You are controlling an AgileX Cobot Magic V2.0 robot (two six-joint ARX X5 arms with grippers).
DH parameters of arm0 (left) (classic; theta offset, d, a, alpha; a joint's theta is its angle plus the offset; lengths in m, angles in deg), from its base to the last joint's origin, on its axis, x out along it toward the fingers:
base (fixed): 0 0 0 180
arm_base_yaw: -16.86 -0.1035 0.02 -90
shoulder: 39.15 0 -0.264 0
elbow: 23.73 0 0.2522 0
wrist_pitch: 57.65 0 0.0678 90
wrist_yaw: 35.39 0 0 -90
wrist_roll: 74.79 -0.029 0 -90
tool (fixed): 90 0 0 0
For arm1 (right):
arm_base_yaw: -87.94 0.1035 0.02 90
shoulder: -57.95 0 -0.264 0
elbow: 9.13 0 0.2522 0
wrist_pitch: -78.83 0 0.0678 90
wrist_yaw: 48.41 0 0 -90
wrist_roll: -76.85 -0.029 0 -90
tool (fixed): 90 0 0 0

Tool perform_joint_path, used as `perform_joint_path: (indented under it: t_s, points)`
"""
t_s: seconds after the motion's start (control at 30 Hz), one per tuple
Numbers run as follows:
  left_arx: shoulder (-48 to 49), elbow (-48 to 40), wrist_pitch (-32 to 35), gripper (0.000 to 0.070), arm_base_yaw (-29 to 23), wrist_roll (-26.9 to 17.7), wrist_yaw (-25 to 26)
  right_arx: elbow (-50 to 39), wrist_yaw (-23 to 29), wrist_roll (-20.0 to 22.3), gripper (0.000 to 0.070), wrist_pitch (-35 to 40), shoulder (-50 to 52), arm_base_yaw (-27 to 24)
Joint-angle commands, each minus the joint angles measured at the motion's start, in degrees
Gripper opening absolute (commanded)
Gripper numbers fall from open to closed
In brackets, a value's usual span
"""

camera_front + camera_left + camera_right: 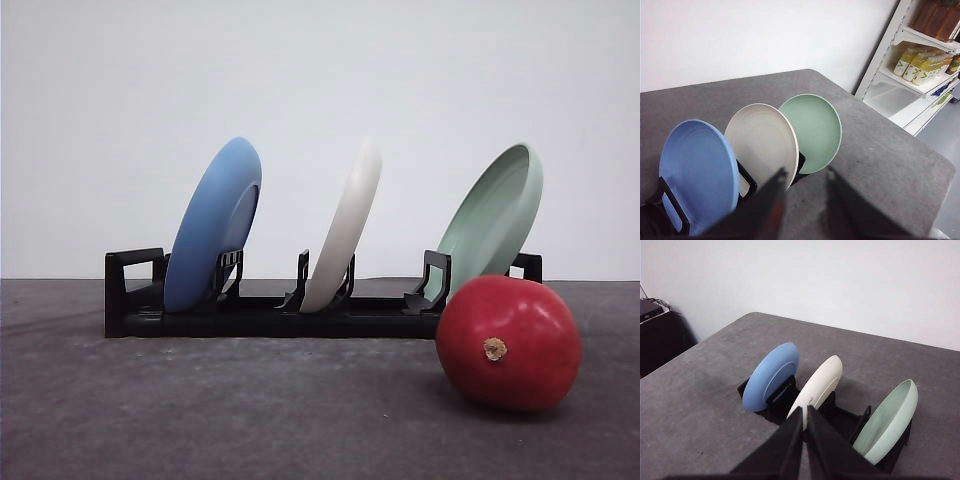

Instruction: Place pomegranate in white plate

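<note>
The pomegranate (508,343), glossy red with its tan calyx facing me, lies on the grey table in front of the right end of a black dish rack (132,300). The white plate (345,228) stands on edge in the rack's middle slot, between a blue plate (213,225) and a pale green plate (493,220). In the left wrist view my left gripper (806,176) hovers open above and in front of the white plate (761,142). In the right wrist view my right gripper (804,410) is shut on nothing, over the white plate (819,383).
In the left wrist view the table (890,160) ends at a rounded corner, with a white shelf of bottles (920,65) beyond it. A dark cabinet (660,337) stands off the table's other side in the right wrist view. Bare grey surface (200,420) lies in front of the rack.
</note>
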Motion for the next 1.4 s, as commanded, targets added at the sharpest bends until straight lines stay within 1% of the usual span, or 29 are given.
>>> perform_joint_path:
  t_s: [0.0, 0.07, 0.1, 0.17, 0.2, 0.23, 0.37, 0.5, 0.63, 0.8, 0.93, 1.03, 1.23, 1.37]
  points:
    - [-0.5, 1.1, 0.5, 0.0418, 0.2, -0.5, 0.1, 1.0, -0.2, 0.4, 0.0141, 0.3, -0.6, 0.1]
    - [-0.6, 1.1, 0.4, 0.0521, 0.2, -0.5, -0.2, 1.0, -0.2, 0.4, 0.0274, 0.3, -0.7, 0.1]
    - [-0.6, 1.1, 0.4, 0.0562, 0.2, -0.5, -0.4, 1.0, -0.2, 0.4, 0.0362, 0.3, -1.0, 0.1]
    - [-0.7, 1.1, 0.4, 0.059, 0.3, -0.5, -0.9, 1.0, -0.2, 0.4, 0.0489, 0.3, -1.2, 0.1]
    - [-0.7, 1.1, 0.4, 0.0599, 0.4, -0.5, -1.3, 1.0, -0.2, 0.4, 0.053, 0.3, -1.4, 0.1]
    - [-0.9, 1.1, 0.4, 0.0599, 0.6, -0.5, -1.6, 1.0, -0.2, 0.4, 0.0556, 0.3, -1.4, 0.1]
    - [-2.1, 1.1, 0.3, 0.0598, 2.4, -0.5, -1.7, 1.0, -0.2, 0.4, 0.0563, 0.3, -1.8, 0.1]
    - [-5.1, 1.1, 0.3, 0.0598, 6.7, -0.2, -1.9, 1.0, -0.2, -0.2, 0.0563, 0.3, -2.0, 0.1]
    - [-9.3, 1.1, 0.4, 0.0598, 13.5, -0.1, -6.6, 1.0, -0.2, -3.7, 0.0563, 0.1, -2.1, 0.1]
    - [-16.9, 3.0, 0.9, 0.0598, 21.2, -0.1, -12.5, 1.0, -0.3, -5.5, 0.0563, 0.1, -2.1, 0.1]
    - [-24.8, 8.2, -0.1, 0.0598, 26.6, -0.1, -18.3, 1.0, -0.4, -5.7, 0.0563, -0.4, -2.1, 0.1]
    - [-31.6, 13.8, -1.3, 0.0598, 29.3, -0.1, -22.4, 1.0, -0.4, -5.7, 0.0563, -0.7, -2.0, 0.1]
    - [-44.7, 26.4, -4.9, 0.0597, 33.3, -0.2, -26.2, 1.0, -0.4, -5.7, 0.0563, -1.4, -2.1, 0.4]
    - [-51.8, 32.5, -4.9, 0.0596, 35.1, -0.3, -29.3, 1.0, -0.4, -5.7, 0.0563, -2.0, -2.1, 0.4]
